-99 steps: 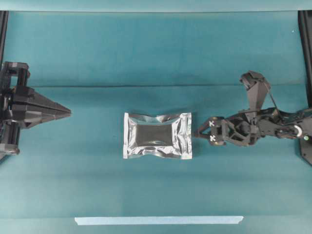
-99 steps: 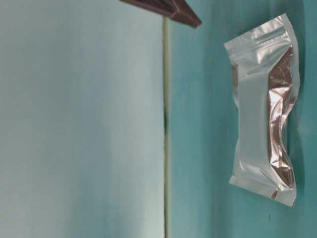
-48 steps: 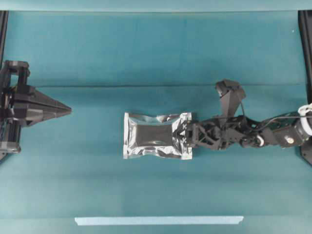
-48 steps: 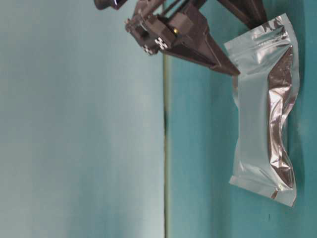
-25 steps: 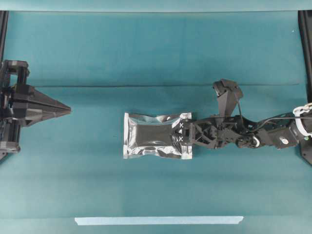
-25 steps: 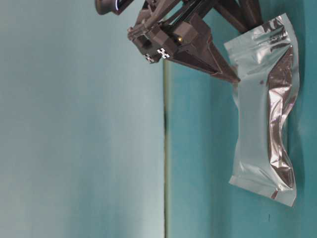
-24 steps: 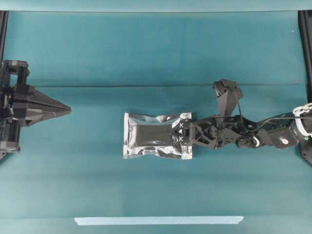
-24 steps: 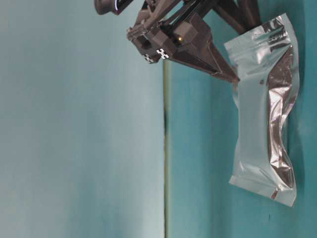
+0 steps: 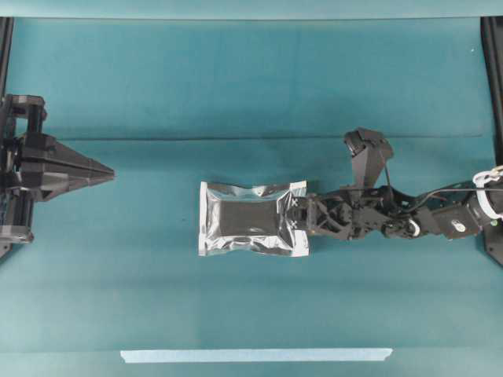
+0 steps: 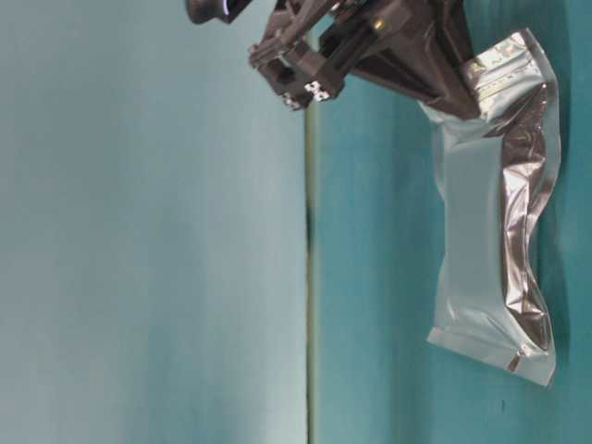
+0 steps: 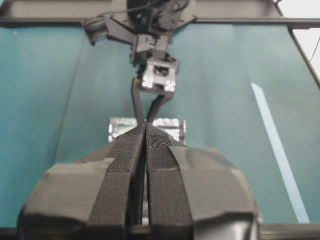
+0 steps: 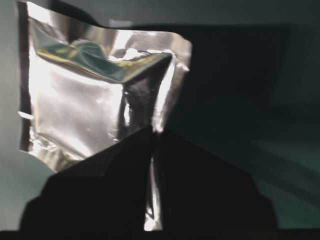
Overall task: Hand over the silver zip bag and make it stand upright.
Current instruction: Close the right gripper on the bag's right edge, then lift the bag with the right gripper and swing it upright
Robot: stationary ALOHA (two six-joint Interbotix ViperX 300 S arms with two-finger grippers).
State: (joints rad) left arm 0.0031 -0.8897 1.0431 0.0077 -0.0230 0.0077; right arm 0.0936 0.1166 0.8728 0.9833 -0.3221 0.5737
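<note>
Overhead: silver zip bag [image 9: 253, 218] flat mid-table [image 9: 236, 86]; right claw [image 9: 292, 217] clamped on its right edge, left claw [image 9: 108, 170] pressed together, well apart at far left. Table level: right claw [image 10: 462, 92] pinches bag's [image 10: 481, 231] upper end. Right wrist: fingers [image 12: 125, 165] nip foil edge [image 12: 85, 100].

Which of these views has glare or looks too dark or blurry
Right wrist view: hard glare on the silver zip bag, the right gripper a black silhouette against a dark background. Left wrist view: the left gripper is soft up close. Overhead view: evenly lit, sharp.
</note>
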